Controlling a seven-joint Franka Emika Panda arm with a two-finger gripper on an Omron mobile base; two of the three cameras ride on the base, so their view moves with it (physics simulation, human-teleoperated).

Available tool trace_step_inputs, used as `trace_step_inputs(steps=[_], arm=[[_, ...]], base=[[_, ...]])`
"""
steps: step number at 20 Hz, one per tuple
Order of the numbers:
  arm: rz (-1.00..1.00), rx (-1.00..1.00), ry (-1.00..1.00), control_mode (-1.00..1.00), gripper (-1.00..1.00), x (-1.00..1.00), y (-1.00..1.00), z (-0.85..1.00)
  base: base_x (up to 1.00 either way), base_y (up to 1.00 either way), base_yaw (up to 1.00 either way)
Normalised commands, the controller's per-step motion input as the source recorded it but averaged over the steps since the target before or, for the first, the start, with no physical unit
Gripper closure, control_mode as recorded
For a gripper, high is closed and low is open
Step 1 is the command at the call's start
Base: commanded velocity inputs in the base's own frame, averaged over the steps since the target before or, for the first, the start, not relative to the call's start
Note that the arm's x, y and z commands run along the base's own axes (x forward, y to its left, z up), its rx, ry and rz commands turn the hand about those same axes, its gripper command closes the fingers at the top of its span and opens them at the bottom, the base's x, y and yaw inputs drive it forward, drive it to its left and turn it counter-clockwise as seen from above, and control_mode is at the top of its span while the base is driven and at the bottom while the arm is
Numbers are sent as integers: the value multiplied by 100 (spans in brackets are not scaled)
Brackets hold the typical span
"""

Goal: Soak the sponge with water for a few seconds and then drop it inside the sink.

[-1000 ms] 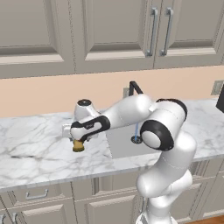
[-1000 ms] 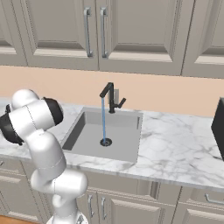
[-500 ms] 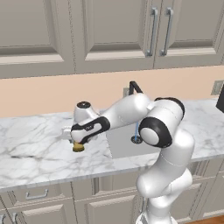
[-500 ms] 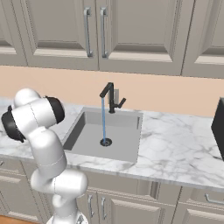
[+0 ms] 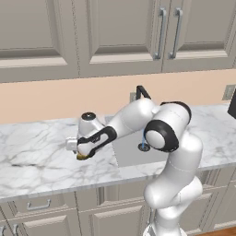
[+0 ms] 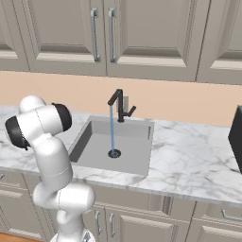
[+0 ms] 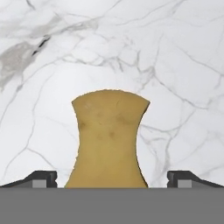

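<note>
Pincer (image 7: 112,181) wide, sponge (image 7: 109,138) btwn tips

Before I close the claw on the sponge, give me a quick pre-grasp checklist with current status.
1. Claw open: ok, fingertips stand wide apart.
2. Sponge centred between the tips: ok, with a gap on each side.
3. Sponge lies flat on the counter, left of the sink: ok.
4. Claw low enough to grip: cannot tell; depth not clear.
5. Water running from the faucet: ok.
6. Sink free for the drop: ok, just the drain shows.
</note>
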Motion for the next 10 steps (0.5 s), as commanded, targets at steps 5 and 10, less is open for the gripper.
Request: trace_step_inputs(steps=[5, 10], arm=[[0, 0, -3, -100, -100, 2, 0, -17], [0, 0, 0, -100, -100, 1, 0, -13]], base=[[0, 0, 0], [0, 0, 0]])
